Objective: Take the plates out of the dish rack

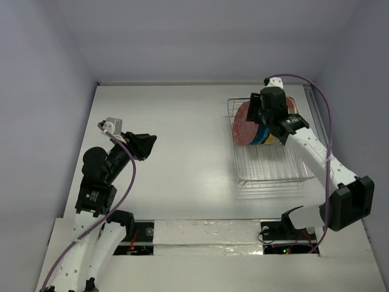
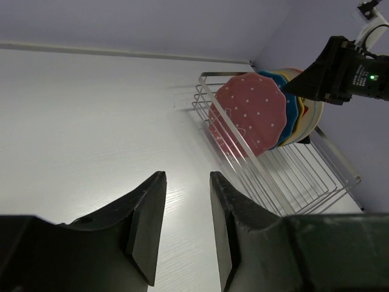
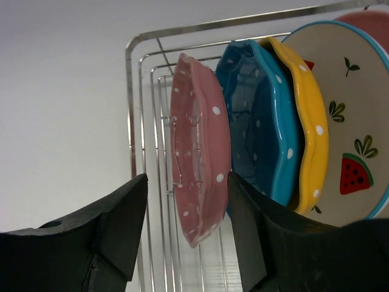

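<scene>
The plates stand in the dish rack (its far end), on the table's right.

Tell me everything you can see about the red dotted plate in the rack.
The red dotted plate is glossy, ceramic-looking, pinkish red with small white dots and a wavy rim. It stands on edge at the end of the row in the wire dish rack, a prong against its face, the teal plate just behind. The right tool is open astride its rim, not gripping.
</scene>
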`<state>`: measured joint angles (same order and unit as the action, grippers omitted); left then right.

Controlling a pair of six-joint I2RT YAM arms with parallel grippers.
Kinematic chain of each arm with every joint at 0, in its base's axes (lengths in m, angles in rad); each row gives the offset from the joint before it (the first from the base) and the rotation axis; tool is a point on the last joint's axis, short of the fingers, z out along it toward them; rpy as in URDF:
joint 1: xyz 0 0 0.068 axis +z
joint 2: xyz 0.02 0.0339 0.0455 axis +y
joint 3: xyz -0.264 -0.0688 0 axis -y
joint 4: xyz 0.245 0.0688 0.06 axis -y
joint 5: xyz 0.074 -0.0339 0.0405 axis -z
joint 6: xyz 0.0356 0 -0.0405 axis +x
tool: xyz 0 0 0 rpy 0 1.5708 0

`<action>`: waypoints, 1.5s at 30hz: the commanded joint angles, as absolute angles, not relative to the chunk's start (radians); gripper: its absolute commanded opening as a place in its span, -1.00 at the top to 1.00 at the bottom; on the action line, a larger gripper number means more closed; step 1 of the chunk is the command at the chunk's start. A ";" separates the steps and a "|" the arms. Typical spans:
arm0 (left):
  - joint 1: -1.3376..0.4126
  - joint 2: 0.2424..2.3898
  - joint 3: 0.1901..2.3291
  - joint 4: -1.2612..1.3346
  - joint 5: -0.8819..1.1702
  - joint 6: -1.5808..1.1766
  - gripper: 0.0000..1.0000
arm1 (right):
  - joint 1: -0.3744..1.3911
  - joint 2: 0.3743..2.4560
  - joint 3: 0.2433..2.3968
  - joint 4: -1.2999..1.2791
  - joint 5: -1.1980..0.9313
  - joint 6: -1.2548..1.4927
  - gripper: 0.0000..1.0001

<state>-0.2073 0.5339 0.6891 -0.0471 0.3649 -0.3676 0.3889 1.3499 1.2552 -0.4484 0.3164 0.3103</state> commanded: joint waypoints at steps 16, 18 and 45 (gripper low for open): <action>-0.202 0.511 0.713 -0.023 0.354 -0.364 0.22 | 0.394 1.580 1.376 -0.465 0.474 0.295 0.26; -0.202 0.511 0.713 -0.023 0.353 -0.364 0.20 | 0.394 1.582 1.390 -0.474 0.492 0.288 0.45; -0.202 0.503 0.713 -0.023 0.334 -0.367 0.08 | 0.432 1.348 1.591 -0.395 0.287 0.293 1.00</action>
<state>-0.2073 0.5125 0.6891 -0.0559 0.3439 -0.3676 0.4019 1.4235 1.5658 -0.6189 0.4690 0.2085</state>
